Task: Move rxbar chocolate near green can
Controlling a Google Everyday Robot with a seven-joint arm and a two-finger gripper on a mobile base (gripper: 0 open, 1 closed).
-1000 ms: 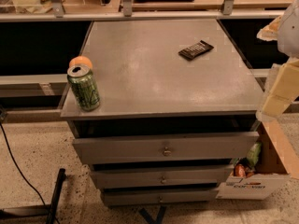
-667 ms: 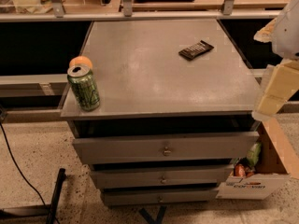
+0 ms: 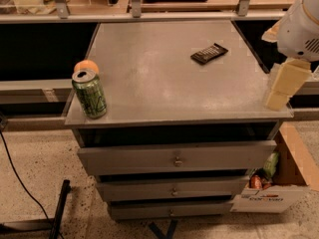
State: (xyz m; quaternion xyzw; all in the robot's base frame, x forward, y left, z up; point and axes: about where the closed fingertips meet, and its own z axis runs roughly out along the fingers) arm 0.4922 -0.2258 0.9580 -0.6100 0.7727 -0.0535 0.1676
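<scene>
The rxbar chocolate (image 3: 209, 53), a flat black bar, lies on the grey cabinet top (image 3: 164, 83) toward the back right. The green can (image 3: 89, 94) stands upright at the front left corner of that top. My gripper (image 3: 283, 87) hangs at the right edge of the view, over the cabinet's front right corner, below the white arm (image 3: 301, 26). It is well to the right and in front of the bar and touches neither the bar nor the can.
An orange fruit (image 3: 86, 66) sits right behind the can. Below the top are three drawers (image 3: 174, 159). A cardboard box (image 3: 279, 183) with packets stands on the floor at the right. A black cable (image 3: 20, 183) runs across the floor at left.
The arm and gripper have shifted a little to the left, further over the cabinet's right edge. The bar, the can and the orange have not moved.
</scene>
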